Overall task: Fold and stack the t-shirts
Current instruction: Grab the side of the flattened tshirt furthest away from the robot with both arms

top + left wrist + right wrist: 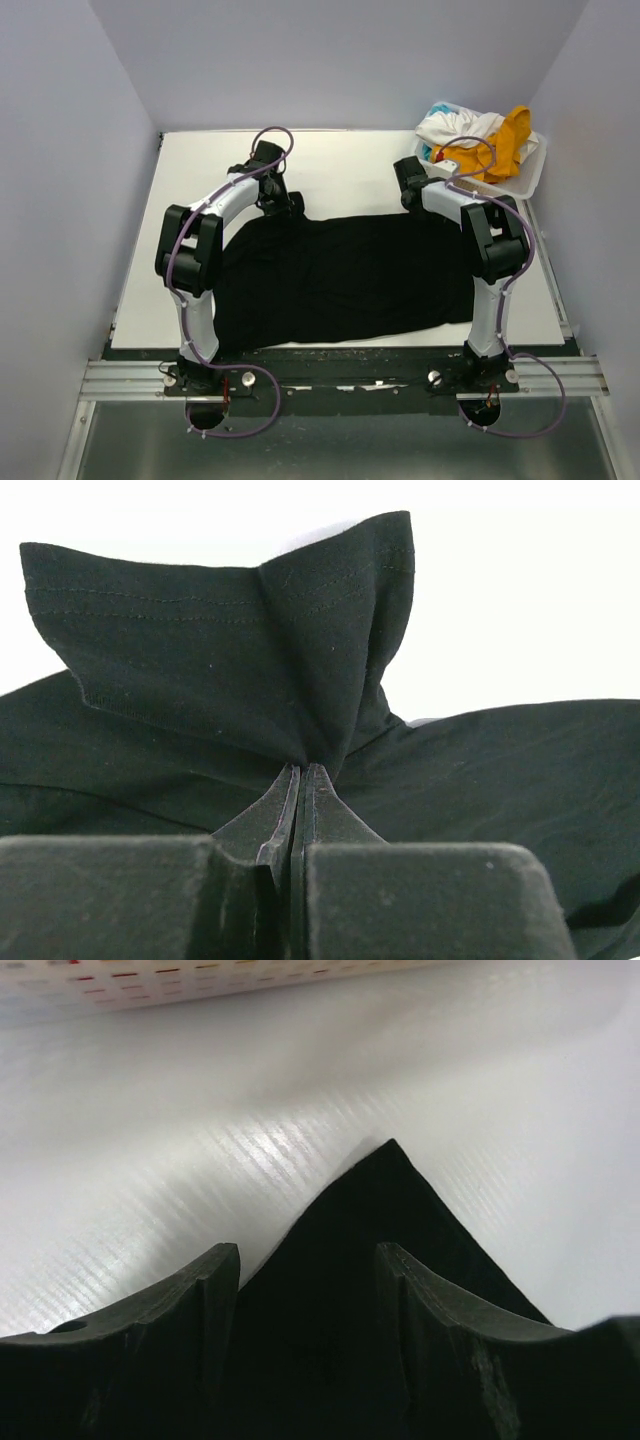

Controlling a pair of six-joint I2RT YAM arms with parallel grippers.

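A large black t-shirt (345, 275) lies spread across the white table. My left gripper (283, 203) is at its far left edge, shut on a pinched-up hem of the black t-shirt (230, 650); its jaws (303, 772) are closed tight on the fabric. My right gripper (410, 197) is at the far right corner of the shirt, open, with a pointed corner of the black t-shirt (385, 1200) lying between its fingers (215, 1270). White (455, 127), mustard-yellow (505, 145) and teal shirts are heaped in the basket.
A white slotted plastic basket (530, 175) stands at the back right corner, close to my right arm; its slotted wall shows at the top of the right wrist view (150, 980). Bare white table (340, 165) lies beyond the shirt. Grey walls enclose three sides.
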